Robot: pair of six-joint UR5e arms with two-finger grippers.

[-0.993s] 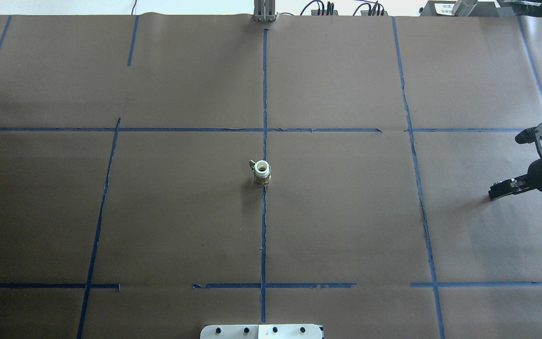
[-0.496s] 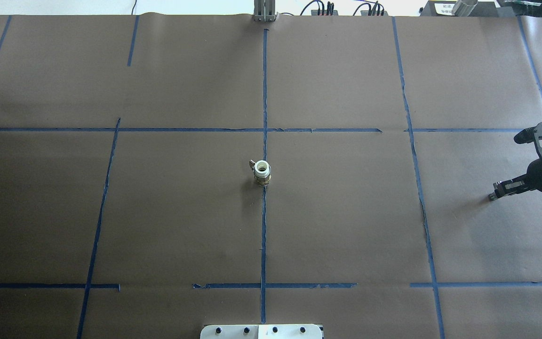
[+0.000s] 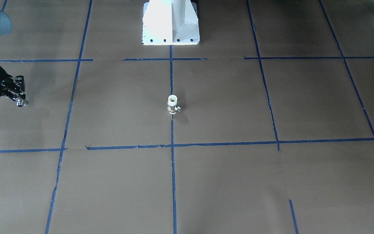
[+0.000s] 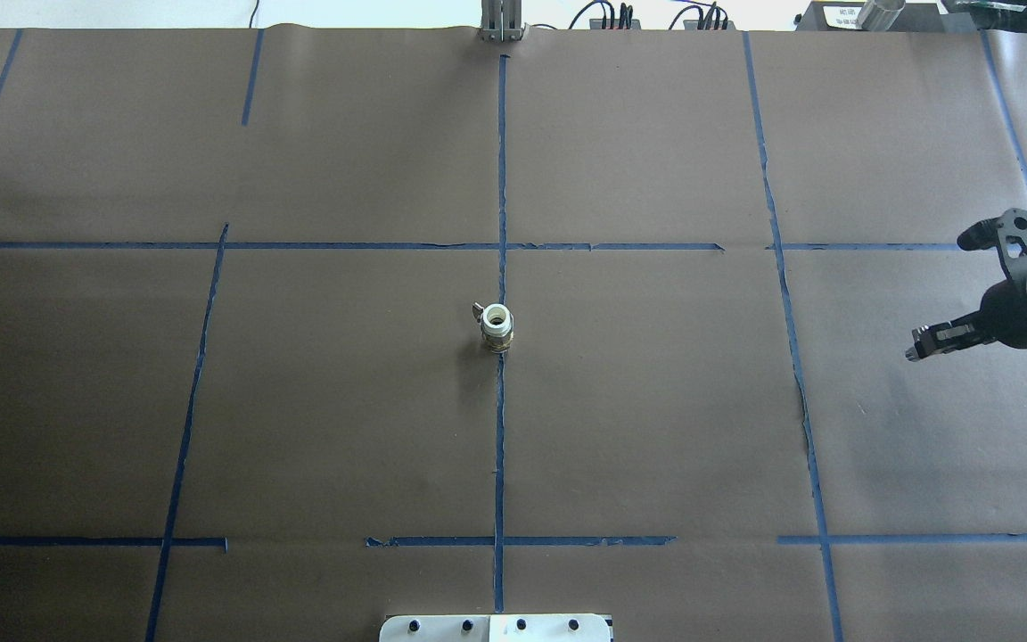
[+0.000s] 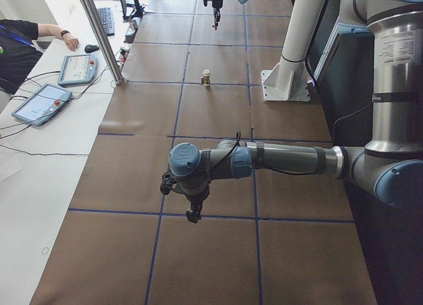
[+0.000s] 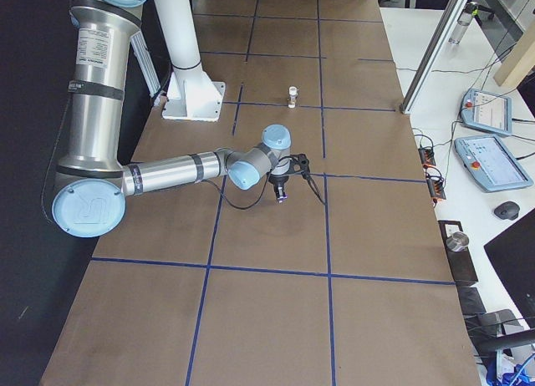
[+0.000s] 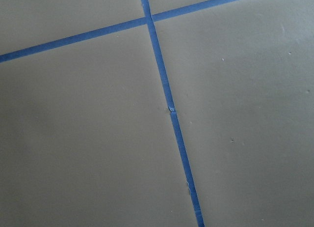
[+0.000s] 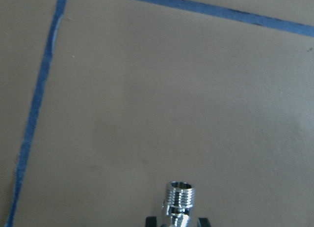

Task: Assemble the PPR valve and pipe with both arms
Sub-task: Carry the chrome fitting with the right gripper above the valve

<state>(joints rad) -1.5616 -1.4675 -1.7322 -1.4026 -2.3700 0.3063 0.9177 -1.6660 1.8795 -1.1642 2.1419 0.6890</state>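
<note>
Pipe [image 8: 180, 201], stiff, likely slippery chrome, is pinched at one end in my right gripper [image 4: 925, 341]; valve [image 4: 497, 326] stands upright, probably best grasped around its middle.

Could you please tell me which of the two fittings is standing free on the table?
The PPR valve, upright on the centre tape line with a white end up. The chrome pipe is instead gripped by the right end effector.

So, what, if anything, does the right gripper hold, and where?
The pipe, clamped by its body; the threaded end pokes out past the jaws.
</note>
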